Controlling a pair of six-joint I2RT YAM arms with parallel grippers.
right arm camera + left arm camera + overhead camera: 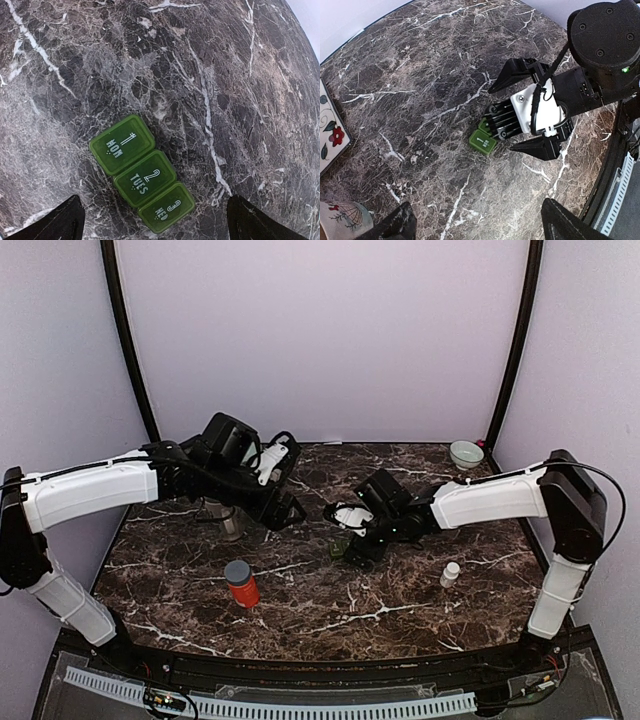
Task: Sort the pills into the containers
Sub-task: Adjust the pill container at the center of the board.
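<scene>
A green pill organizer (142,174) lies flat on the marble table, with three shut lids marked 1 MON, 2 TUES and 3 WED. It also shows in the top view (336,551) and the left wrist view (482,141). My right gripper (160,226) is open and hovers right over it, fingertips on either side of the WED end. My left gripper (480,227) is open and empty above bare marble, left of the organizer, facing the right gripper (530,117). An orange pill bottle with a grey cap (240,583) stands front left. No loose pills show.
A small white bottle (451,573) stands at the right. A pale green bowl (466,453) sits at the back right corner. A grey cup (230,522) stands under my left arm. A flowered white tile (329,131) lies at the left.
</scene>
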